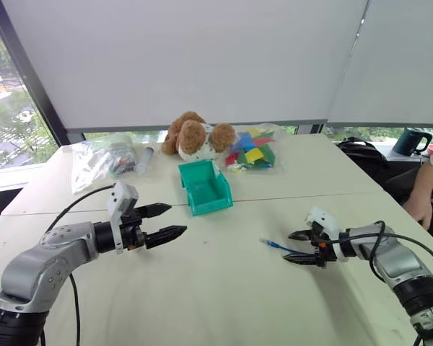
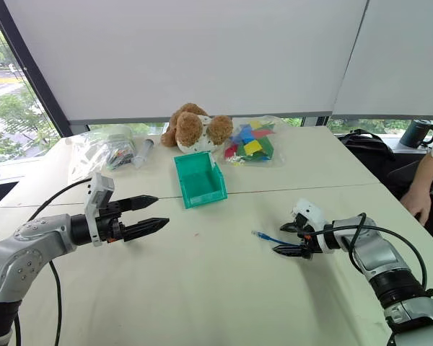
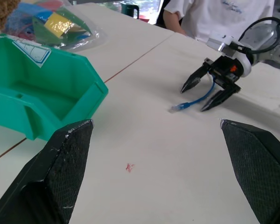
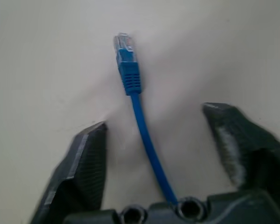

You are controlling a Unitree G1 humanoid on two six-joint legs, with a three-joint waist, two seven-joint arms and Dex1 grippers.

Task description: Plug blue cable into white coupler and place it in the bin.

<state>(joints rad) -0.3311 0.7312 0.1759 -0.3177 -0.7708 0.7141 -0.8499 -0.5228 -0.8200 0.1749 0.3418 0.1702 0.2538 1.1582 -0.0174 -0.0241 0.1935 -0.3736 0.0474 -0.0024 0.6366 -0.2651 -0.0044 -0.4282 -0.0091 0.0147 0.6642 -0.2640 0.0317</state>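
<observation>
Right wrist view showing the blue cable (image 4: 139,116) lying flat on the pale counter (image 1: 224,288), with the clear plug at the far end pointing away from the wrist. Running straight between the two black fingers (image 4: 84,163) of the right tool (image 1: 289,246), but touching neither of them; fingers standing apart on each side, so released, grasping nothing. Reaching down low over the counter, with the tips near the surface.

Head views showing the left tool (image 1: 177,218) hovering above the counter on the left side, pointing about level toward the middle. Spreading its fingers wide, released, holding nothing. Staying well apart from the cable.

Standing behind and between both tools, the green bin (image 1: 209,204), upright, close to the seam of the counter, well apart from the cable. Inside looking empty as far as visible.

Resting behind the bin: a brown teddy bear (image 1: 195,135), just beside it a clear bag of coloured blocks (image 1: 251,153), and further left another clear bag (image 1: 97,158). Sitting at the right edge, a person, with one hand (image 1: 418,210) on the counter.
</observation>
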